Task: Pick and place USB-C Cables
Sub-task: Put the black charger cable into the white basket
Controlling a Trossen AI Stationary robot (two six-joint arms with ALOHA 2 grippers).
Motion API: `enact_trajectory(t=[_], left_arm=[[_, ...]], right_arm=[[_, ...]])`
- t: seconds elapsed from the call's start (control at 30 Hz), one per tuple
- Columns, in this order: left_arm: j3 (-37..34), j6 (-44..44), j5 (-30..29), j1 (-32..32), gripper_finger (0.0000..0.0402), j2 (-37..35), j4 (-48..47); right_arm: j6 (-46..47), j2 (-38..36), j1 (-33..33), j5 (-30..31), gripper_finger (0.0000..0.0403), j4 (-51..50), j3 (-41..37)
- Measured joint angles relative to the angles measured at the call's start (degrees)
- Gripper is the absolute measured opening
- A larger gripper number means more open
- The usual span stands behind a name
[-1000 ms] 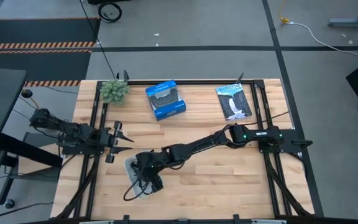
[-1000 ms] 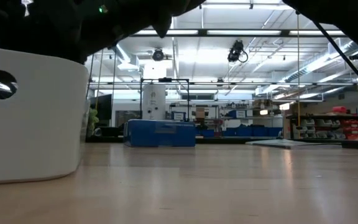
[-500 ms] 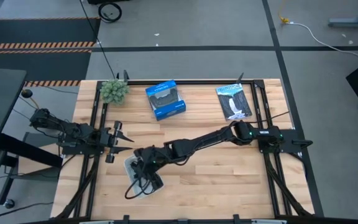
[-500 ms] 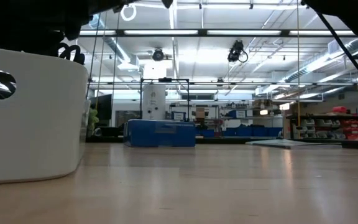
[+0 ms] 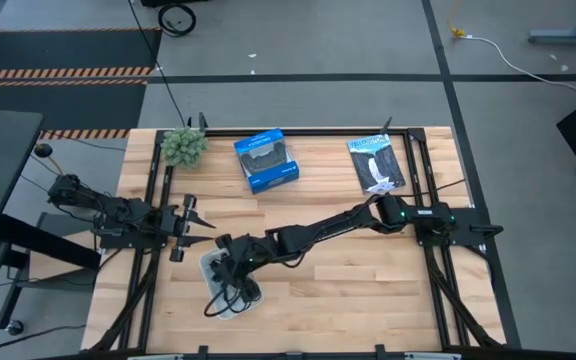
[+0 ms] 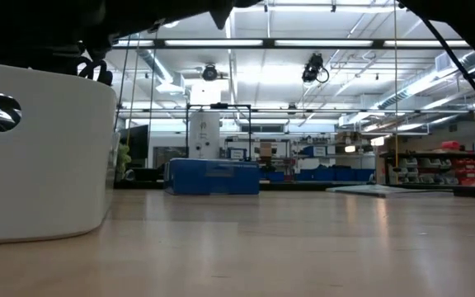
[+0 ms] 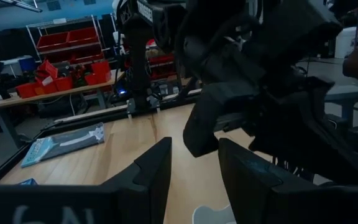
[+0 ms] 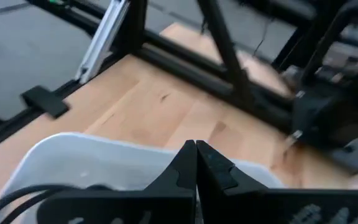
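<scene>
A white rounded tray [image 5: 211, 268] stands near the table's near-left part; it shows large in the low view [image 6: 39, 157] and in the right wrist view [image 8: 104, 158]. My right arm's own black wiring hangs over it; a loop [image 6: 97, 70] pokes above the wall, and a strand [image 8: 17, 199] crosses over the tray's inside. My right gripper [image 8: 196, 147] hovers above the tray [image 5: 233, 268], shut, with nothing showing between its tips. My left gripper [image 7: 194, 165] waits open at the table's left [image 5: 193, 225]. No white or pale blue-grey cable shows on the table.
A blue box [image 5: 266, 160] and a flat black-and-white packet [image 5: 376, 163] lie toward the far edge, with a small green plant [image 5: 183, 146] at the far-left corner. Black frame rails [image 5: 153, 200] run along both sides. Bare wood lies right of the tray.
My right gripper has moved a little toward the far edge and the left, staying over the tray. In the low view a loop of the arm's black wiring now stands above the tray's wall where none showed a second ago.
</scene>
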Motion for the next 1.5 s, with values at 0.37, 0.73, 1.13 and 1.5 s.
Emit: enact_trajectory(t=[0.37, 0.73, 1.13, 1.5], left_arm=[[0.0, 0.0, 0.0, 0.0, 0.0142, 0.0, 0.0], [0.0, 0.0, 0.0, 0.0, 0.0142, 0.0, 0.0], [0.0, 0.0, 0.0, 0.0, 0.0142, 0.0, 0.0], [0.0, 0.0, 0.0, 0.0, 0.0142, 0.0, 0.0]], right_arm=[[-9.7, 0.0, 0.0, 9.8, 0.0003, 24.4, -15.5], [-13.6, 0.0, 1.7, 12.0, 0.0003, 28.0, -13.3], [-36.0, -0.1, 1.8, 28.0, 0.0003, 22.0, -11.4], [-38.8, -4.0, 2.7, 31.1, 0.0003, 9.9, -11.4]])
